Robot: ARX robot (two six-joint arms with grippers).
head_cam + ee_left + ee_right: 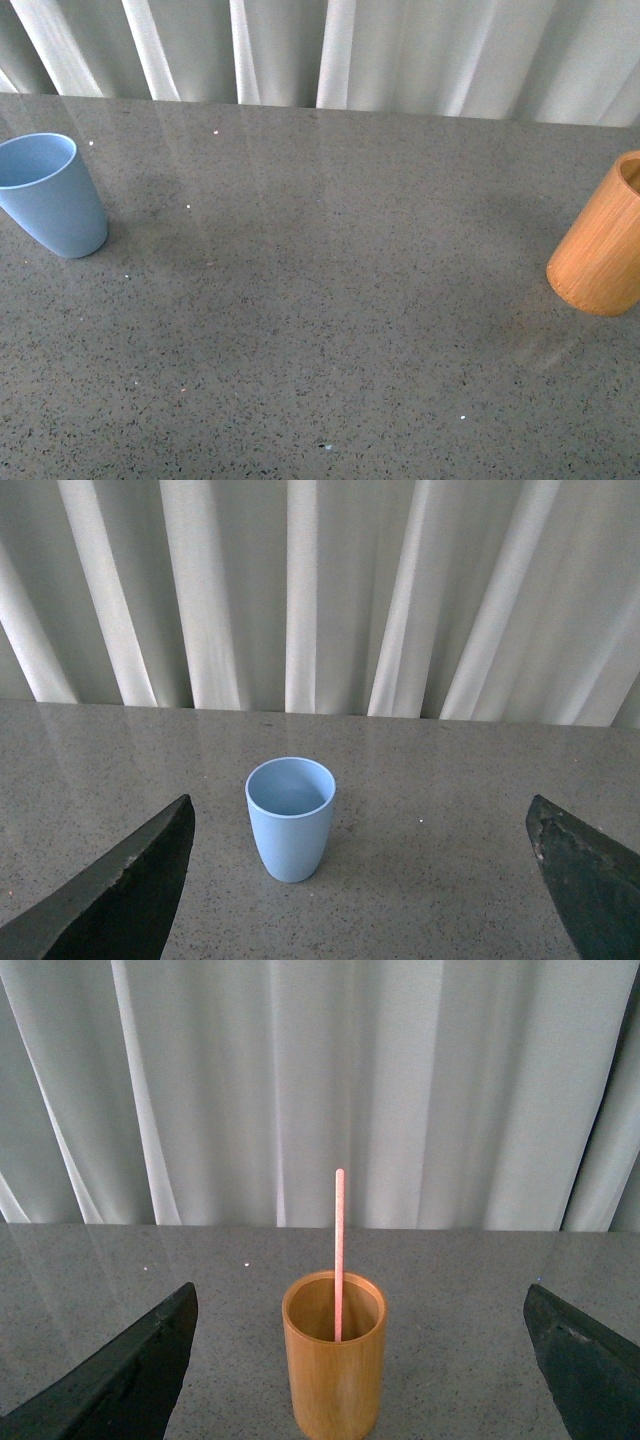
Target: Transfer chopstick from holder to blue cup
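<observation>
The blue cup (50, 195) stands upright and empty at the table's far left; in the left wrist view the blue cup (290, 818) sits ahead of my left gripper (360, 805), which is open and empty. The orange bamboo holder (605, 240) stands at the right edge of the front view, partly cut off. In the right wrist view the holder (335, 1380) stands ahead of my open, empty right gripper (360, 1288), between its fingers' lines. One pink chopstick (339, 1250) stands upright in it. Neither gripper shows in the front view.
The grey speckled table (320, 330) stretches between cup and holder. A white pleated curtain (340, 50) hangs right behind the table's far edge.
</observation>
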